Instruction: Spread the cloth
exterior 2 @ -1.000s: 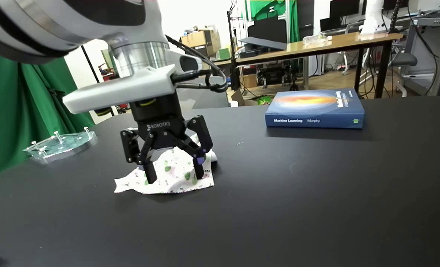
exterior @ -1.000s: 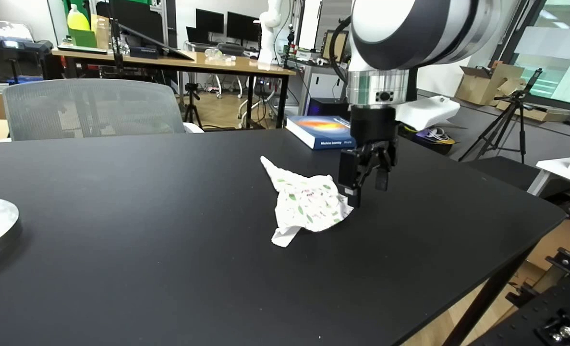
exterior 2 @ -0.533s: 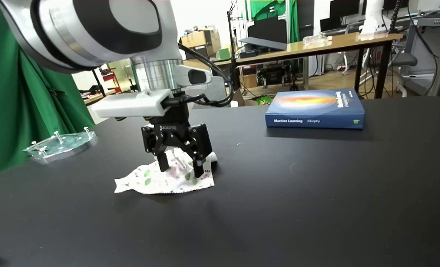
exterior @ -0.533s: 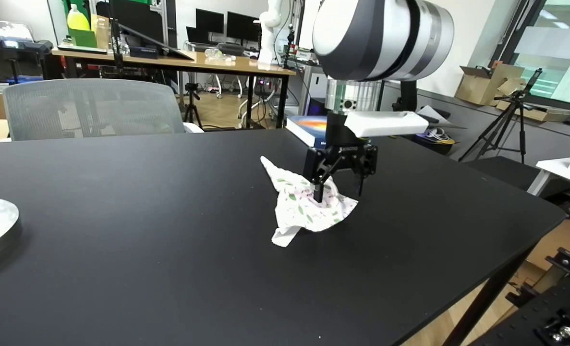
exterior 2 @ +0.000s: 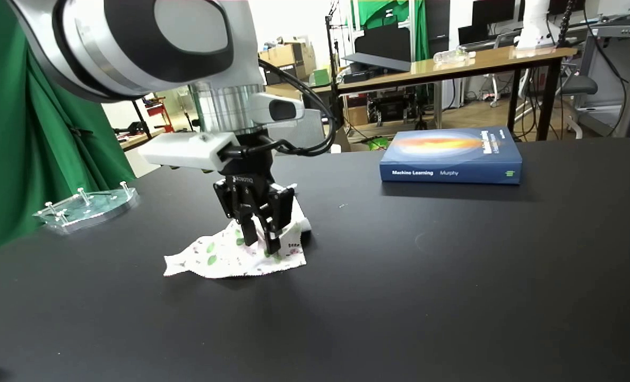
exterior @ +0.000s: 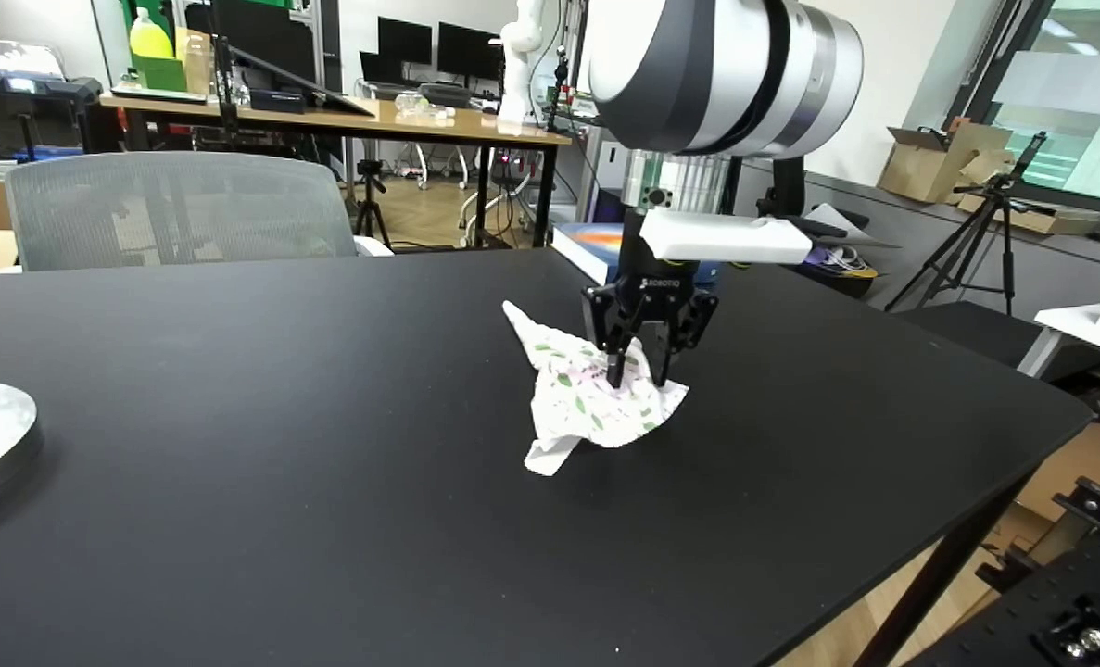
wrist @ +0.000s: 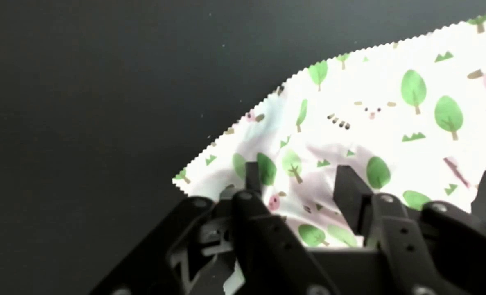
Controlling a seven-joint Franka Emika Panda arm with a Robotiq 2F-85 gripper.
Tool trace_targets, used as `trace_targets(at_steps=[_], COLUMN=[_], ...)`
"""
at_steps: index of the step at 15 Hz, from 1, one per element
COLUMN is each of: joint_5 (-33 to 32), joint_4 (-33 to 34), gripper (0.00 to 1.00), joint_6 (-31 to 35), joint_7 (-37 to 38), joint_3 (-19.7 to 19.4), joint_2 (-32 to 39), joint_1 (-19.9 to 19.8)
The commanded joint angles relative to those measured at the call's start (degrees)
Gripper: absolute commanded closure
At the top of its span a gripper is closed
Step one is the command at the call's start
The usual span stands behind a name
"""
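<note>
A white printed cloth (exterior: 577,394), with trees and little animal faces on it, is laid crumpled on the dark worktop (exterior: 281,417), a bit right of the middle in an exterior view. In the wrist view, much of the right half is filled by it. The tool (wrist: 298,178) is held over it, pointed down. Its two fingers (wrist: 353,194) are set apart, and cloth is seen in the gap between them. Nothing is seen to be pinched. Whether the cloth is touched by them cannot be told.

From its thin zigzag edge and its soft folds, the cloth is judged to be light and floppy. It is not likely to be broken, but it can be bunched up very easily. On the worktop it may be dragged along whole instead of being pulled flat.

If the wrinkled part under the tool is pinched, the cloth will probably be lifted like a small tent, and the folds may not be undone. A loose end would be better taken: the pointed corner (wrist: 185,179), a little left of the middle of the wrist view, or the narrow tip (exterior: 518,320), pointed to the upper left in an exterior view. At the flap (exterior: 548,457) on the cloth's lower left, where it seems doubled, only the top layer should be nipped. A firm squeeze is needed, since thin cloth can be lost.
</note>
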Motion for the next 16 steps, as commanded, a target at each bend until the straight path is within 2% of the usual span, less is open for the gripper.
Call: trace_targets(at_steps=[1, 4, 5, 9, 14, 16], joint_5=[2.0, 3.8, 4.3, 4.5, 0.4, -2.9], joint_4=[-1.6, -2.8, -3.4, -6.4, -10.8, -9.8], gripper=[0.80, 0.98, 1.00, 1.00, 1.00, 1.00], joint_6=[0.1, 0.0, 0.0, -1.1, -5.9, -10.0], joint_7=[1.9, 1.4, 1.4, 1.9, 4.1, 5.9], joint_3=[0.3, 0.4, 0.4, -0.5, -4.2, -5.4], joint_2=[-1.5, -2.3, -2.8, -5.5, -11.5, -13.5], joint_1=[-0.7, -1.5, -1.7, -1.9, -1.2, -0.7])
